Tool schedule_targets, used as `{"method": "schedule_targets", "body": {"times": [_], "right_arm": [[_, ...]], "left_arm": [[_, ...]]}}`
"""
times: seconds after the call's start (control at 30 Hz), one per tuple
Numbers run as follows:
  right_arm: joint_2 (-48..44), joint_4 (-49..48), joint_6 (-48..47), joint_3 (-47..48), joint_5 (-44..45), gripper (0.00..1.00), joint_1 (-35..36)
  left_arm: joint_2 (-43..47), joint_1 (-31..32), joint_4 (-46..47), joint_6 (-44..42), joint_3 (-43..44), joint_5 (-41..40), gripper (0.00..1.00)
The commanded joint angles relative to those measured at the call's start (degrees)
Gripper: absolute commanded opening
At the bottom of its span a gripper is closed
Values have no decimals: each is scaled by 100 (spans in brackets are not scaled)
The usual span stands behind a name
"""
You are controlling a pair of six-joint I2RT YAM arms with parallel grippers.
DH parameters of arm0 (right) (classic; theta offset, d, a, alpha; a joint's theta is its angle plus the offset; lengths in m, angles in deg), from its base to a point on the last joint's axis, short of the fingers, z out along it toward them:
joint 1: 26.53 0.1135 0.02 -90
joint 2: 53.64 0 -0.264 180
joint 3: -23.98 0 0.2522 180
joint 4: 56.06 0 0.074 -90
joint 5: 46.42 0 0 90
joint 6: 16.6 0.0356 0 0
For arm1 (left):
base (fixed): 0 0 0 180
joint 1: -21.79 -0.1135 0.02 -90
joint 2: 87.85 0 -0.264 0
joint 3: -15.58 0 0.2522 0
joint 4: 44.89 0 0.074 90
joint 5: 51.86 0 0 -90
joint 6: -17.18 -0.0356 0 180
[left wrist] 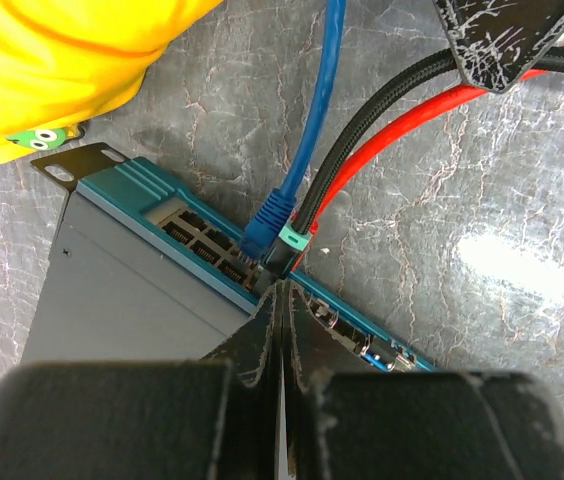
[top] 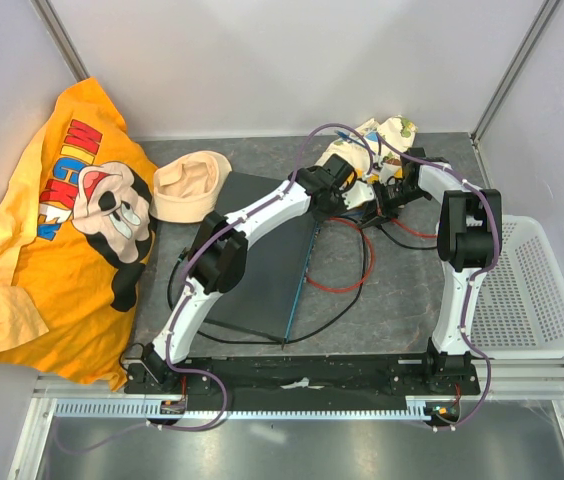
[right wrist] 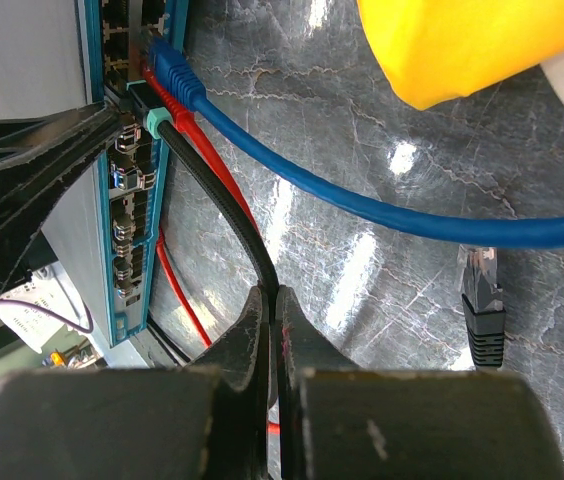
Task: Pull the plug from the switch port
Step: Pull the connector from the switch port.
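Note:
The switch [top: 257,250] is a flat dark grey box with a teal socket edge [left wrist: 177,215]. A black plug with a teal collar [left wrist: 287,243] sits in a port beside a blue plug [left wrist: 272,213], and a red cable [right wrist: 187,130] leaves the same spot. My left gripper [left wrist: 280,287] is shut, its tips touching the black plug at the port. It also shows in the top view [top: 350,196]. My right gripper [right wrist: 272,292] is shut on the black braided cable [right wrist: 217,195] a short way from the plug. It also shows in the top view [top: 374,200].
A yellow Mickey shirt [top: 62,230] lies at the left and a beige cap [top: 190,185] by the switch's far corner. A white mesh basket [top: 527,290] stands at the right. A patterned cloth [top: 382,135] lies at the back. A loose black plug [right wrist: 484,310] lies on the table.

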Motion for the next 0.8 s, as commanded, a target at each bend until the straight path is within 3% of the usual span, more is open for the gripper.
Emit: {"method": "schedule_targets", "body": {"times": [0.0,0.23,0.77], "right_arm": [[30,-489,191,34,-300,0,48],[57,-497,209,42,-326,0,57],[74,-515,217,25,-344,1,65]], "left_arm": [[-93,25,186,-14,-48,-105,1],[-102,25,256,145,277,-70,2],[-137,16,660,-128,-241,-465,2]]}}
